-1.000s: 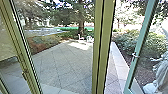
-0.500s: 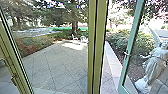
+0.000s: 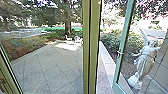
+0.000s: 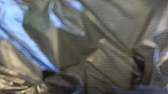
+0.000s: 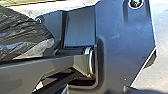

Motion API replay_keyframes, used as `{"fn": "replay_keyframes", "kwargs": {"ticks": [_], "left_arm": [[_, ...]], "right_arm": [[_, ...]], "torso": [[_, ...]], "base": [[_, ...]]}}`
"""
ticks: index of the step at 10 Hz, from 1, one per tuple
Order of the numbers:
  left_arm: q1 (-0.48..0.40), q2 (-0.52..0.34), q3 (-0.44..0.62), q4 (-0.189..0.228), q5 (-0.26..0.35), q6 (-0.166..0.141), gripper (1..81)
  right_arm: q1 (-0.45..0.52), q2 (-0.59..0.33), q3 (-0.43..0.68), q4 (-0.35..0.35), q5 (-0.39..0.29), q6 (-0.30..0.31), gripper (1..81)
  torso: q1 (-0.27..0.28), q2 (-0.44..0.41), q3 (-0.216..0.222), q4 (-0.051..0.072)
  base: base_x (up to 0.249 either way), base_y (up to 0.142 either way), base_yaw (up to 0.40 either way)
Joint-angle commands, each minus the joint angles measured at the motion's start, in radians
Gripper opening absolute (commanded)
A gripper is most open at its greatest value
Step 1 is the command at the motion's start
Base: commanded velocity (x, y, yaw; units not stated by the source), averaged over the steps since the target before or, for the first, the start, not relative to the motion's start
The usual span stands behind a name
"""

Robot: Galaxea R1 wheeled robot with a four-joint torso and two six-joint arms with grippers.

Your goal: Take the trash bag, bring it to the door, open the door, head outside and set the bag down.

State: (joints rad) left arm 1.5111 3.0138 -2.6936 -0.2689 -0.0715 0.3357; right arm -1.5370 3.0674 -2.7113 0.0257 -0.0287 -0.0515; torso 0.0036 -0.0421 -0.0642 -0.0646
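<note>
The trash bag is riding close to the robot's own jointed bar and broad plate, presumably because the robot is keeping the load near its body for carrying through the doorway. It is also lying very near the left wrist camera, so the left gripper is probably bearing it, but whether that gripper is clenching the plastic I cannot tell; nor can I tell whether the right gripper is clasping or releasing anything. Ahead, the teal-framed glass door is standing away from the olive door post, apparently swung outward so as to be leaving a way out. The carrying seems to be well under way, with the setting-down outside remaining. The bag is showing thin, glossy dark film, creasing into sharp ridges and soft hollows, catching bluish and silvery light. The door is carrying a small metal handle on its slim, straight stile. Beyond, the patio is spreading in matte, pale slabs with diagonal joints, a smoother light border running alongside. Through the glass a whitish draped statue is showing carved, flowing folds, and leafy shrubs are growing in rounded, rough-textured clumps.
</note>
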Motion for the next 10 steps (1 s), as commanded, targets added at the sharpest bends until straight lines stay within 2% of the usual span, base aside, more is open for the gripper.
{"fn": "replay_keyframes", "kwargs": {"ticks": [1,3,10], "left_arm": [[-0.053,-0.002,0.001,0.008,0.061,0.003,1.0],[-0.053,-0.002,0.003,0.007,0.061,0.003,1.0],[-0.053,0.002,0.003,0.007,0.059,0.002,1.0]], "right_arm": [[0.047,0.012,0.007,-0.004,-0.057,-0.001,81.1],[0.045,0.012,0.007,-0.004,-0.057,-0.001,81.1],[0.047,0.016,0.007,-0.006,-0.059,-0.002,81.1]], "torso": [[0.000,0.000,0.000,0.000],[0.000,0.000,0.000,0.000],[0.000,0.000,0.000,0.000]], "base": [[0.000,0.000,-0.158],[0.000,0.000,-0.140],[0.000,0.000,0.000]]}}
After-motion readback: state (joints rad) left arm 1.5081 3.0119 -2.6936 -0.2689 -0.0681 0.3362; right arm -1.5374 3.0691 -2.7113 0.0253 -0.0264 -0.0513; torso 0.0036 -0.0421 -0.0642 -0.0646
